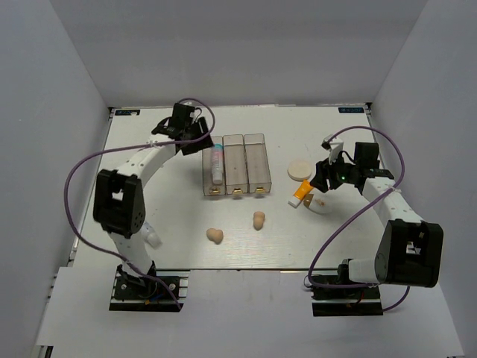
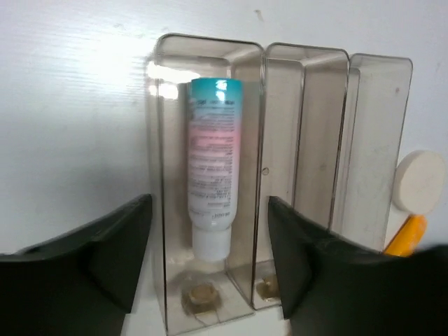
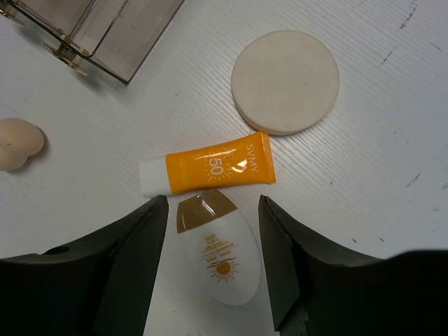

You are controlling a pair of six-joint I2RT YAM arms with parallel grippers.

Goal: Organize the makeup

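Note:
The white tube with the pink-blue label (image 2: 212, 168) lies in the left compartment of the clear box (image 1: 234, 165); it also shows from above (image 1: 217, 163). My left gripper (image 2: 210, 266) is open and empty, above the box's left end (image 1: 195, 134). My right gripper (image 3: 213, 262) is open, its jaws on either side of a white oval bottle with a brown cap (image 3: 217, 248), not touching it. The orange-white tube (image 3: 210, 166) lies just beyond it, beside the round cream puff (image 3: 285, 82). Two beige sponges (image 1: 215, 236) (image 1: 258, 219) lie in front of the box.
The box's middle and right compartments (image 2: 308, 140) hold nothing. One sponge shows at the left edge of the right wrist view (image 3: 17, 143). Grey walls enclose the white table (image 1: 149, 216) on three sides. Purple cables loop off both arms.

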